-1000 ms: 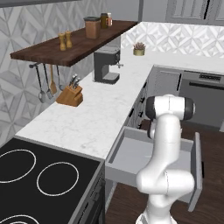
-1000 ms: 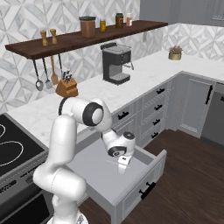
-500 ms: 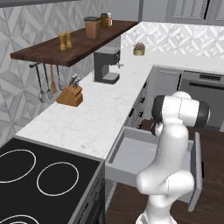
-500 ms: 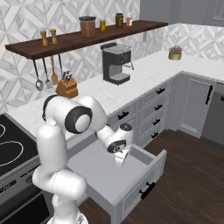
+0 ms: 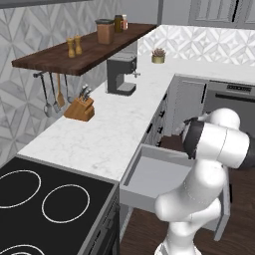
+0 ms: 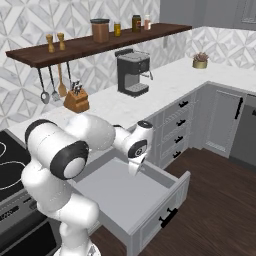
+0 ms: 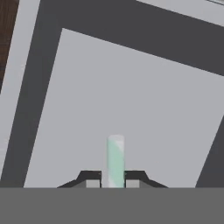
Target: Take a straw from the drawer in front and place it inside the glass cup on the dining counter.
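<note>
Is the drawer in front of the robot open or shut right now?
Open: the drawer is pulled out from the cabinet, its grey interior exposed beneath the gripper.

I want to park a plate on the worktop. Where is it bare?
The marble worktop is bare between the knife block and the open drawer, bordered by the stove. Another free stretch runs from the coffee machine to the small potted plant. It is crowded around the knife block and hanging utensils.

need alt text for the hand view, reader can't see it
The end effector is shut on a thin pale straw that sticks up between its dark fingertips. Behind it lies the plain grey floor of the open drawer.
</note>
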Tool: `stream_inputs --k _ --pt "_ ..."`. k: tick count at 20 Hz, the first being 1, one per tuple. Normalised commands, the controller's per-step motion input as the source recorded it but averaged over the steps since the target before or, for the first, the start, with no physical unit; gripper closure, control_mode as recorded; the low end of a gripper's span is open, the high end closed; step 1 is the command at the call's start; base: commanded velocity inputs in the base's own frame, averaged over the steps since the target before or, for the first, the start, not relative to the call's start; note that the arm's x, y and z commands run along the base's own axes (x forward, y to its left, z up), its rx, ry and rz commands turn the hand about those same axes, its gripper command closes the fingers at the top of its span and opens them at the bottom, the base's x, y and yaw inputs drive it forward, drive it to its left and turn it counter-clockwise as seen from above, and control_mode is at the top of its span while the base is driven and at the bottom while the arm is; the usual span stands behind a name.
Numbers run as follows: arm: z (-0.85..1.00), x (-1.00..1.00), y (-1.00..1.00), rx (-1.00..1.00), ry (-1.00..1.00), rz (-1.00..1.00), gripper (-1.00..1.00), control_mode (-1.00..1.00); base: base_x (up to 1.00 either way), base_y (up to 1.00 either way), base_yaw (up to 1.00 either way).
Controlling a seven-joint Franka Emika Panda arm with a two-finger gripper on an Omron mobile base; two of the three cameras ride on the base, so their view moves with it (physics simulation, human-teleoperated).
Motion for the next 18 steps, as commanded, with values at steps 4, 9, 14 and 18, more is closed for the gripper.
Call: stream_inputs --k 4,9,14,18 --pt "1.00 0.00 0.00 0.09 0.10 0.01 1.00 -1.00 0.00 0.00 0.00" --pt "1.00 -0.24 0.01 0.01 0.01 0.12 1.00 -1.00 0.00 0.00 0.00" --pt "1.00 -0.57 0.11 -0.03 -0.01 0.24 1.00 -1.00 0.00 0.00 0.00" --pt "0.91 -0.78 0.26 -0.11 -0.09 0.29 1.00 -1.00 0.00 0.00 0.00"
